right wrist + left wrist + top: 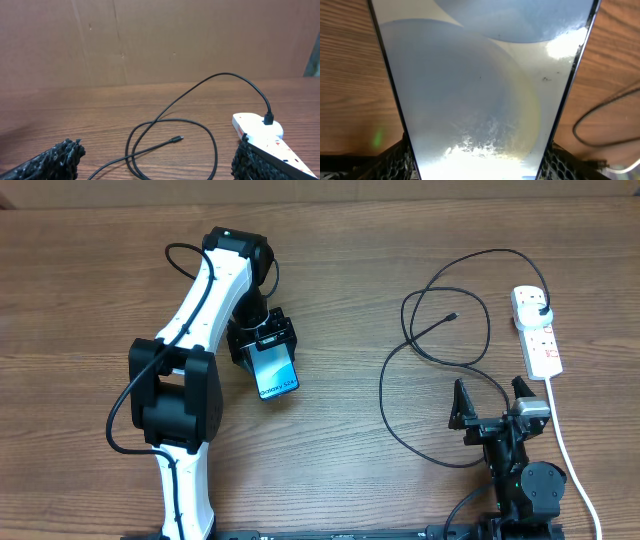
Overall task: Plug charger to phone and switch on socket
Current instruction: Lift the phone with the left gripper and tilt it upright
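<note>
Teal phone (277,372) screen is showing overhead, your left gripper (268,346) clamping it. Your right gripper (490,396) is gaping, its camera catching the charger (176,139) tip.

The phone (277,372), cyan screen lit, tilts in the left pincer (265,345), left of the desk's centre. The black charger (540,309) loops loosely, its plug head in the white socket (545,352) near the right edge, its tip lying free.
</note>
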`<state>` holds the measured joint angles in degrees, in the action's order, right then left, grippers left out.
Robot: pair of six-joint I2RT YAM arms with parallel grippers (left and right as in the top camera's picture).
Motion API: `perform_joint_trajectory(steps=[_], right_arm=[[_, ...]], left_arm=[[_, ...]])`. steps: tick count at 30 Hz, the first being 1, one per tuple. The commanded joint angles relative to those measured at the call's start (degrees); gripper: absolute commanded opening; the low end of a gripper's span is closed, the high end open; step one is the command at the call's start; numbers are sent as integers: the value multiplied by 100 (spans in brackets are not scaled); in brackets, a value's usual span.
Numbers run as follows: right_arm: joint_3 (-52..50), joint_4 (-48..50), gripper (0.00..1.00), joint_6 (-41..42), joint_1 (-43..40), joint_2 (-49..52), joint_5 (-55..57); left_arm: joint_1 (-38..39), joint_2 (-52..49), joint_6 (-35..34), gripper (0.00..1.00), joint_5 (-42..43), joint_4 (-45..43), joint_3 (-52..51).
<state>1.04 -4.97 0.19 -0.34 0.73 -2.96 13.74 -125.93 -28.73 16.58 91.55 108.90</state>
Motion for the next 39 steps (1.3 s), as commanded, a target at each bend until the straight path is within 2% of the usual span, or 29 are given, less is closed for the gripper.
perform_joint_trajectory(steps=[1, 20, 39], right_arm=[[-59, 33, 100, -26, -15, -52, 35], [-59, 33, 100, -26, -15, -52, 35], [-59, 33, 100, -26, -15, -50, 35]], left_arm=[[-26, -7, 354, 61, 455, 105, 164], [-26, -7, 719, 54, 859, 400, 164], [-26, -7, 802, 55, 857, 400, 164]])
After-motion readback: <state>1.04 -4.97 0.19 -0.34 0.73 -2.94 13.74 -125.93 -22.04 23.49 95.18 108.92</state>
